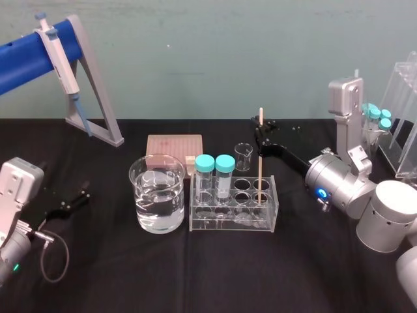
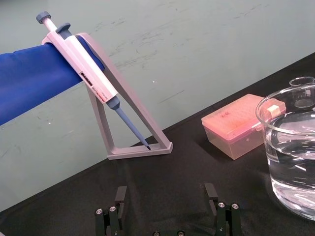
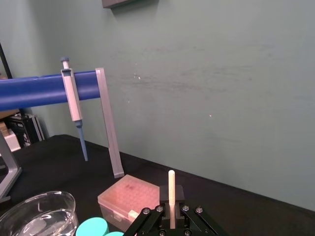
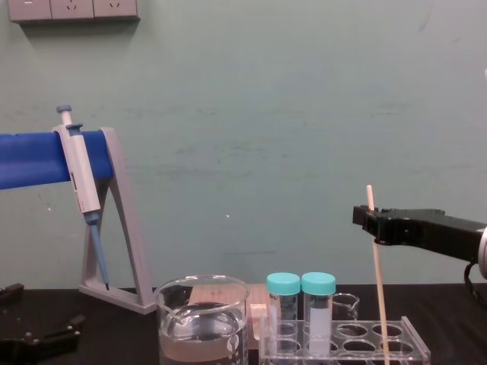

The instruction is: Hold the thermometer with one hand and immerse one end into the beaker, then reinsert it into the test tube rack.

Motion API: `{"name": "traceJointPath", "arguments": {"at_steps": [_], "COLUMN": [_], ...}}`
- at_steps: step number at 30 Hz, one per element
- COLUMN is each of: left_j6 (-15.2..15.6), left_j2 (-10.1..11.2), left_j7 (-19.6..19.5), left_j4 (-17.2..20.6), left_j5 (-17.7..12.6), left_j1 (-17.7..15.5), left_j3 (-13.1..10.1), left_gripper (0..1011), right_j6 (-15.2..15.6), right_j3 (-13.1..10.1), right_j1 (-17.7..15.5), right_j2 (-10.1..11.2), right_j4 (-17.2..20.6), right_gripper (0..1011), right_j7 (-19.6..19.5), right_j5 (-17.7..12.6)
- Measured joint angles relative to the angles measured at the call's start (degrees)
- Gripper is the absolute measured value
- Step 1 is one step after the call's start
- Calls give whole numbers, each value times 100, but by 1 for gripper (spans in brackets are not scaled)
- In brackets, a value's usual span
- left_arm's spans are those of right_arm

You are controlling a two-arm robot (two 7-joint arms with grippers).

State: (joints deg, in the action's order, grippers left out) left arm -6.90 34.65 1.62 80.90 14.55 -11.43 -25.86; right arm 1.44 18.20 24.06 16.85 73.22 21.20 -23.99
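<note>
Pipette (image 2: 88,73) on grey stand (image 2: 140,142), upper left | pink box (image 2: 236,125), centre right | water-filled beaker (image 2: 276,147), right edge | left hand (image 2: 166,192) spread, bottom edge

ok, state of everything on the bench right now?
test tube rack: upright, three holes filled
thermometer: standing in rack, already dipped
right gripper: shut on thermometer's upper part
left gripper: open, idle at left
beaker: upright, part-filled with clear liquid
tubes: in rack, caps on
small beaker: empty
pipette: hanging on stand
</note>
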Motion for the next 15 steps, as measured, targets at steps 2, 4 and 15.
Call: {"name": "traceJointPath", "arguments": {"at_steps": [2, 4, 15], "left_j6": [0, 0, 0], "left_j2": [0, 0, 0], "left_j7": [0, 0, 0], "left_j4": [0, 0, 0], "left_j5": [0, 0, 0], "left_j1": [0, 0, 0], "left_j3": [0, 0, 0], "left_gripper": [1004, 1004, 1004], "right_j6": [-1, -4, -10], "right_j3": [3, 16, 22], "right_j1": [0, 6, 22], "right_j2": [-6, -9, -6], "right_j4": [-17, -35, -44], "right_gripper": [53, 53, 53], "right_j7": [10, 29, 35], "right_j5": [10, 37, 58]}}
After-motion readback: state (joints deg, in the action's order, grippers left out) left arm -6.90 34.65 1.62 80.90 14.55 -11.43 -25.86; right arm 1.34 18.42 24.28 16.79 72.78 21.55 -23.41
